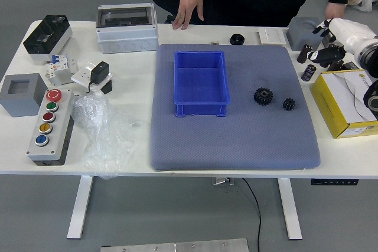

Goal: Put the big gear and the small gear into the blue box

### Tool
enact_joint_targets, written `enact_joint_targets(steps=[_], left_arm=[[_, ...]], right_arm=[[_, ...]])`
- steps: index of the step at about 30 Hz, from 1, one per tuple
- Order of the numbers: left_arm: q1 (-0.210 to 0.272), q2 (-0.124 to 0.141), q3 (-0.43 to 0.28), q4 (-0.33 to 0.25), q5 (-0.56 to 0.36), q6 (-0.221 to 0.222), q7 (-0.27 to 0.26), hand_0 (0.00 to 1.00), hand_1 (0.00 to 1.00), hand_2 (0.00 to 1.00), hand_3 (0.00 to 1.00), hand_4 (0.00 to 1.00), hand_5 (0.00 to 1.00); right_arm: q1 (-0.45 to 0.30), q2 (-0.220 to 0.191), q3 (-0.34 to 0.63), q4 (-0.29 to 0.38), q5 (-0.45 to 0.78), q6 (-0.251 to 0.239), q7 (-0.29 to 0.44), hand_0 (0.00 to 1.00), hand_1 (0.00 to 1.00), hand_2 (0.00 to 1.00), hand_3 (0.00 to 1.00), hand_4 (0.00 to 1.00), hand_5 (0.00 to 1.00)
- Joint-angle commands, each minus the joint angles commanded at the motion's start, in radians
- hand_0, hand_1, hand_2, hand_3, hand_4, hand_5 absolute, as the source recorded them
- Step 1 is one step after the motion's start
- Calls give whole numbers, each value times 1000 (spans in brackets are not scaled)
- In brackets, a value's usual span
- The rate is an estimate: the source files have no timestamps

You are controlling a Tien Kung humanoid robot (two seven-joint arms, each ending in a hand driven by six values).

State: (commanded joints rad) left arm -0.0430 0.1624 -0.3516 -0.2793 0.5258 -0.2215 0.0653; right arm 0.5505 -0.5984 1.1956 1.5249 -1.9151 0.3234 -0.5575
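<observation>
Two black gears, the big gear [263,96] and the small gear [289,104], lie near each other on the grey-blue mat [236,146], right of the blue box [201,84], outside it. The right hand [348,36] is above the table's far right part, its fingers wide apart, holding nothing. One person's hand [189,9] rests at the far edge.

White table [236,173] stands on a gray floor [171,210].
</observation>
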Motion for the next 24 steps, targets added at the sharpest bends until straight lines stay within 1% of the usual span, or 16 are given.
enact_joint_targets(steps=[2, 3, 8, 9, 14, 15, 20, 21, 24], left_arm=[[0, 1, -1, 0, 1, 0, 0, 888, 873, 869, 854, 670, 377], [0, 1, -2, 0, 1, 0, 0, 888, 873, 868, 854, 670, 378], [2, 2, -3, -1, 1, 1, 1, 888, 873, 868, 854, 670, 378], [2, 2, -4, -1, 2, 1, 1, 888, 872, 869, 854, 669, 378], [2, 3, -6, -1, 4, 2, 1, 888, 872, 869, 854, 669, 378], [2, 3, -6, -1, 4, 2, 1, 888, 874, 868, 854, 668, 377], [4, 2, -6, -1, 3, 2, 1, 888, 874, 868, 854, 668, 377], [3, 1, -6, -1, 3, 2, 2, 887, 872, 868, 853, 668, 379], [0, 0, -11, -1, 6, 2, 2, 887, 872, 868, 853, 668, 379]], right_arm=[[-7, -6, 13, 16, 1, -9, 1, 836, 827, 903, 884, 670, 598], [-12, -9, 19, 23, 2, -14, 2, 904, 875, 917, 894, 643, 872], [-39, -11, 44, 47, 10, -34, 5, 904, 875, 917, 894, 643, 872], [-45, -10, 48, 51, 12, -37, 6, 923, 884, 917, 889, 626, 994], [-80, -6, 73, 75, 10, -47, 5, 923, 884, 917, 889, 626, 994], [-86, -6, 77, 80, 7, -46, 4, 933, 890, 911, 874, 610, 998], [-119, -6, 104, 120, -19, -34, -1, 933, 890, 911, 874, 610, 998], [-123, -6, 109, 127, -25, -30, -2, 948, 895, 914, 875, 599, 998], [-130, -4, 122, 138, -36, -25, -2, 948, 895, 914, 875, 599, 998]])
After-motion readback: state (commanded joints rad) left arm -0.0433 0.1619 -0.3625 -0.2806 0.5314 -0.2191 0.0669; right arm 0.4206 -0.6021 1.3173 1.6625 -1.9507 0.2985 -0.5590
